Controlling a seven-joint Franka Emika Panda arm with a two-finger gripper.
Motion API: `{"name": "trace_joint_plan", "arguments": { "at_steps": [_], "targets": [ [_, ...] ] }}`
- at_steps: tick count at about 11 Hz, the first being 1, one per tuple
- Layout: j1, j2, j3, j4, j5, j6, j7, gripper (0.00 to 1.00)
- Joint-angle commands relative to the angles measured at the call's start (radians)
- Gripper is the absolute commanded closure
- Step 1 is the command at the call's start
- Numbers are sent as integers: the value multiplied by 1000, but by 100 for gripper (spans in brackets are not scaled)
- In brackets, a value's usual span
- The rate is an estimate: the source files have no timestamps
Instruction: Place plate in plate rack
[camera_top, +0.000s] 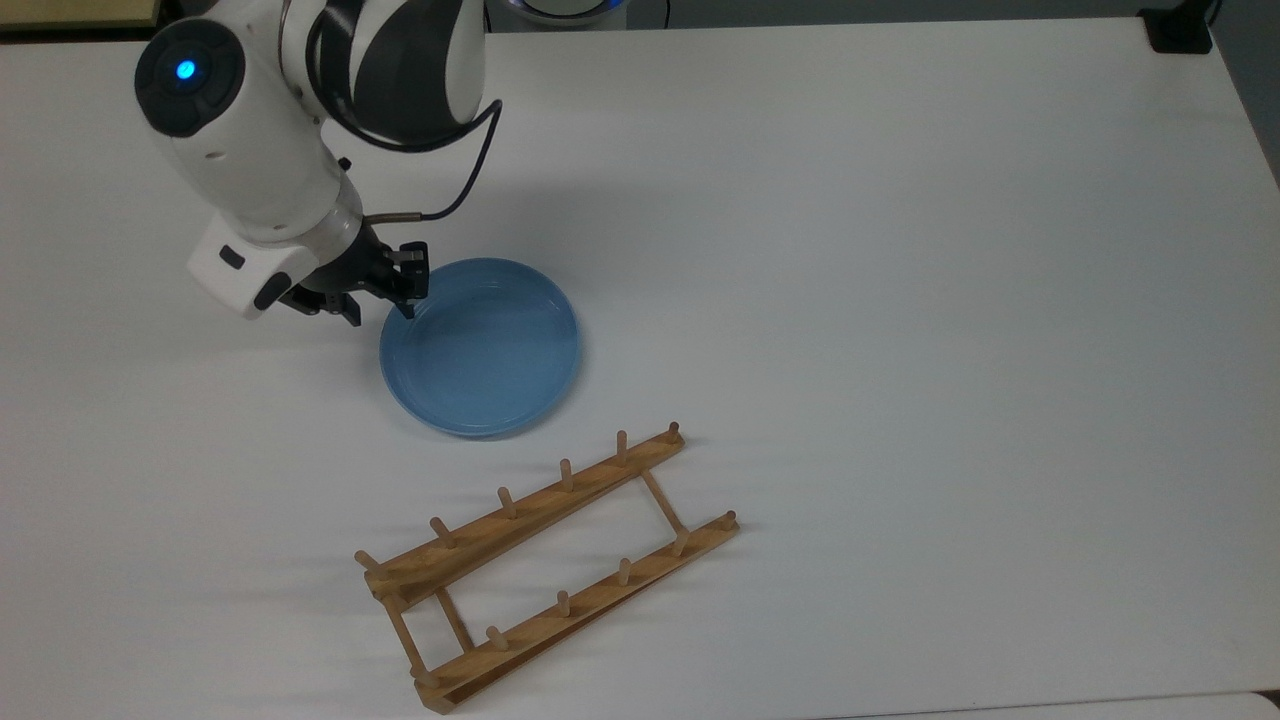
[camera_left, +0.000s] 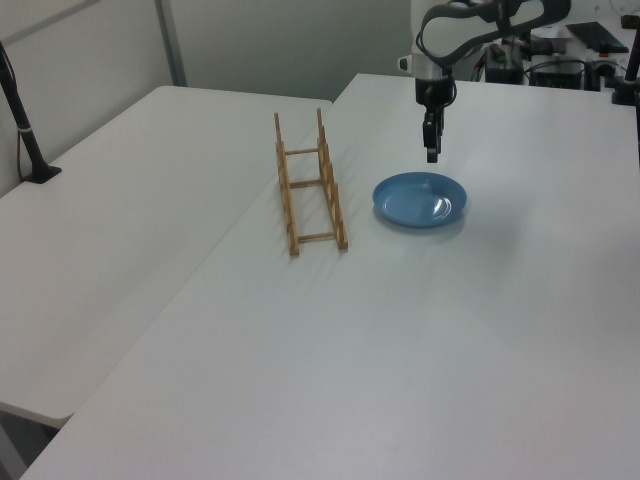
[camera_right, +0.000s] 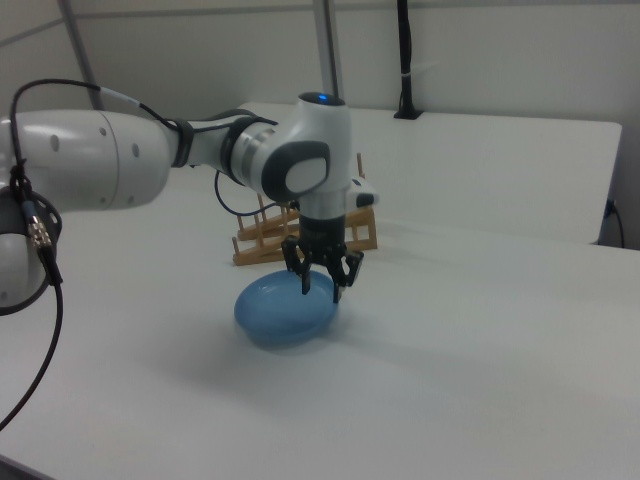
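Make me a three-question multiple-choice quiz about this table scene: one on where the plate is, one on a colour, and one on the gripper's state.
1. Where is the round light-blue plate?
A. flat on the white table
B. standing in the rack
C. held in the air

2. What colour is the pegged wooden plate rack?
A. black
B. light brown
C. blue

3. What is the gripper doing?
A. clamped on the rack
B. lifting the plate
C. open above the plate's rim

Answers: 1 A, the plate lies beside the rack in the top view. 2 B, bare wood. 3 C, the right view shows spread fingers holding nothing.
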Motion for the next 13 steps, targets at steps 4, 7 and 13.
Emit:
{"name": "trace_joint_plan", "arguments": {
  "at_steps": [4, 7, 13],
  "targets": [
    [-61, 75, -10, 4, 185, -8, 20, 45],
    [-63, 83, -10, 4, 204, 42, 20, 51],
    [-51, 101, 1, 4, 211, 125, 21, 100]
  ]
}}
